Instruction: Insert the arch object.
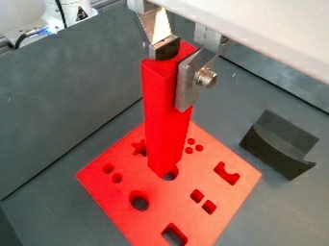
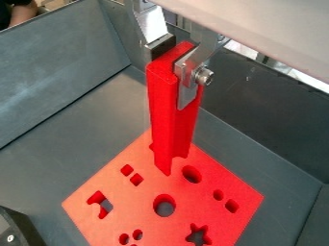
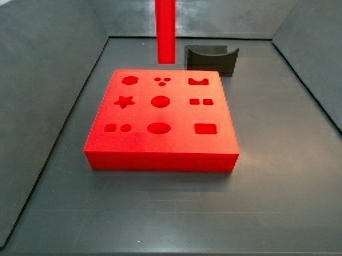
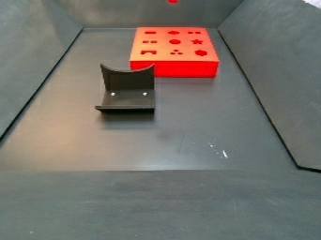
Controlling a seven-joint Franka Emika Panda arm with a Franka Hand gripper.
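Observation:
My gripper (image 1: 178, 65) is shut on the top of a tall red pole (image 1: 164, 125), silver fingers on two opposite faces; both wrist views show this (image 2: 176, 60). The pole (image 2: 170, 125) hangs upright with its lower end above the red board (image 1: 129, 184). In a side view the pole (image 3: 164, 30) hangs over the far edge of the board (image 3: 160, 150). The board has several shaped holes, one arch-shaped (image 3: 201, 80). The small dark arch object is beside the board. The gripper itself does not show in the side views.
The dark fixture (image 3: 211, 60), an L-shaped bracket with a curved notch in its upright, stands on the grey floor beside the board (image 4: 175, 64); it also shows in other views (image 4: 126, 92) (image 1: 280, 142). Dark bin walls surround the floor.

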